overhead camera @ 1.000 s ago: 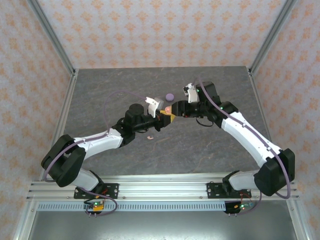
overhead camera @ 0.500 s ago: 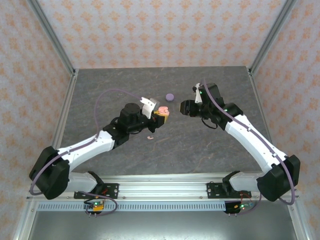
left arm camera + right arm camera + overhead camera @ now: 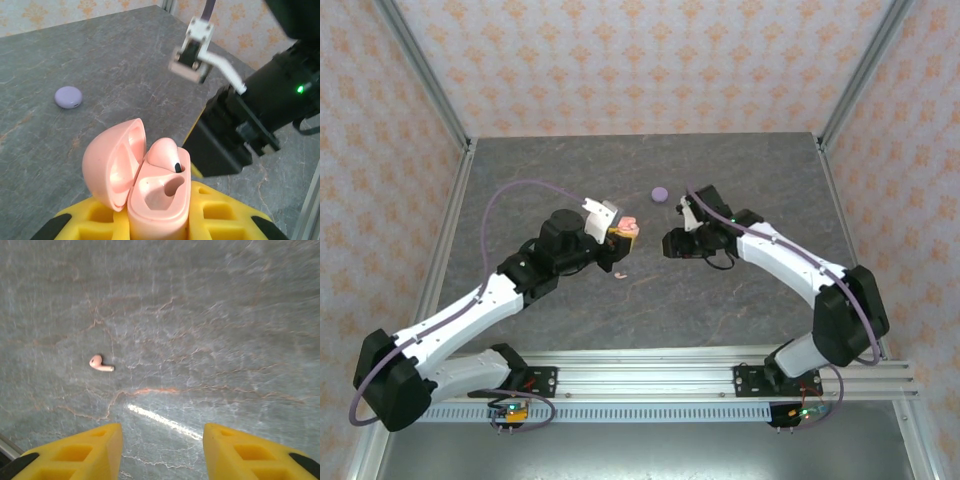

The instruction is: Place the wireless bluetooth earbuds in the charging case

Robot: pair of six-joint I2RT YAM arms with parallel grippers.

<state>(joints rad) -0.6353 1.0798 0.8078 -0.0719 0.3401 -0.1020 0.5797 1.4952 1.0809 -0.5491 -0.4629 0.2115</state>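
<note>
The left gripper point(image 3: 621, 232) pinched an open pale pink round charging case point(image 3: 150, 185), whose base was hidden between the yellow pads point(image 3: 220, 210). One pale pink stemmed earbud point(image 3: 167, 154) sat socketed, its stem buried. The right gripper point(image 3: 162, 445), its spread fingers cut off by the frame edge, hovered over a second pink earbud point(image 3: 100, 362) on the grey marbled table point(image 3: 225, 315). A closed lilac round case point(image 3: 68, 96) lay beyond, contents unseen.

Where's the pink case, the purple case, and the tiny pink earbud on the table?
pink case point(image 3: 159, 205): left wrist view, front of its base.
purple case point(image 3: 68, 97): left wrist view, middle of its top.
pink earbud point(image 3: 101, 364): right wrist view, where head meets stem.
</note>
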